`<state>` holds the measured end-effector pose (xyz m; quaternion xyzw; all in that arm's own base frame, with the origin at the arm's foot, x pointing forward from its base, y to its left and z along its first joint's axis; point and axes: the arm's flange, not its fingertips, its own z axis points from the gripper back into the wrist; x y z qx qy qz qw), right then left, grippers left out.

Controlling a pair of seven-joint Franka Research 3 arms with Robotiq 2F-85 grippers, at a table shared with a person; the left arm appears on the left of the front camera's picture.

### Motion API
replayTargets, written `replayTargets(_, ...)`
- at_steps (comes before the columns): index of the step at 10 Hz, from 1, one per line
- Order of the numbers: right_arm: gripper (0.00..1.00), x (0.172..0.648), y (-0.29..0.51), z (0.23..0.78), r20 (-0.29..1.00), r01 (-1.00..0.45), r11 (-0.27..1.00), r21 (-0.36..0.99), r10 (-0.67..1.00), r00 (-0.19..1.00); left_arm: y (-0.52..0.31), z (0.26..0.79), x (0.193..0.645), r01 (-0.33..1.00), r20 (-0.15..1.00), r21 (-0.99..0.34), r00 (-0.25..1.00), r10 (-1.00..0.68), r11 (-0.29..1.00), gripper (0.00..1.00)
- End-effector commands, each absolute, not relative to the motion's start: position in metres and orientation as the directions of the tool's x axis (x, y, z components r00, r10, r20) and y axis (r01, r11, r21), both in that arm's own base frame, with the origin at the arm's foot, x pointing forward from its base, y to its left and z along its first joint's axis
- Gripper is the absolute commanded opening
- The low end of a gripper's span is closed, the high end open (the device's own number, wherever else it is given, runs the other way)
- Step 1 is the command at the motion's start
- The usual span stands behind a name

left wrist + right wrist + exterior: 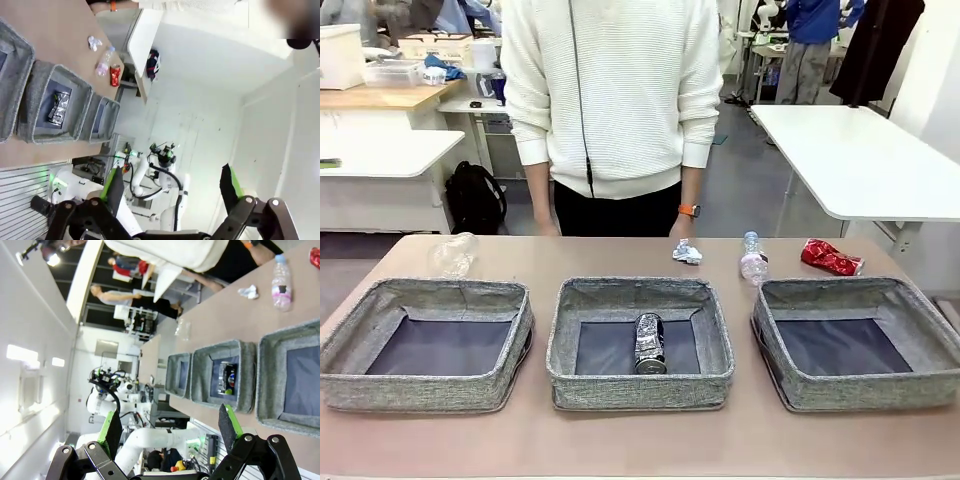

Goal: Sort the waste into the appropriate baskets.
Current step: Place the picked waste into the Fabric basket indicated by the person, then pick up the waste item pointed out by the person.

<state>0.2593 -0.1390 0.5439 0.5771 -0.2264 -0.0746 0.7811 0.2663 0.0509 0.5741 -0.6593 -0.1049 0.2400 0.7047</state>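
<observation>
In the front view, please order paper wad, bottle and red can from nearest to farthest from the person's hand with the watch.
1. paper wad, right by the hand
2. bottle, farther to the robot's right
3. red can, farthest right

A robotics lab in an open work hall. Beyond the person's hand [681, 228] stand 2 plain white work tables [860, 160]. Well off to the hand's other side are a wooden bench [380, 98] loaded with plastic boxes [340, 55] and a black backpack [475, 197] on the grey floor.

White tables [860, 160] on grey floor [740, 190], black backpack [475, 197] on it.
</observation>
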Motion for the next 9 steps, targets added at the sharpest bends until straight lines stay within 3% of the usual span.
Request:
replayTargets(1, 1.0, 0.2606, -0.1386, 0.5447, 0.295, -0.178, 0.314, 0.933, -0.378, 0.878, 0.0407, 0.571, 0.2748, -0.168, -0.138, -0.985, 0.885, 0.444, 0.028, 1.0)
replayTargets(9, 1.0, 0.2606, -0.1386, 0.5447, 0.295, -0.178, 0.314, 0.933, -0.378, 0.878, 0.0407, 0.571, 0.2748, -0.168, -0.138, -0.985, 0.885, 0.444, 0.028, 1.0)
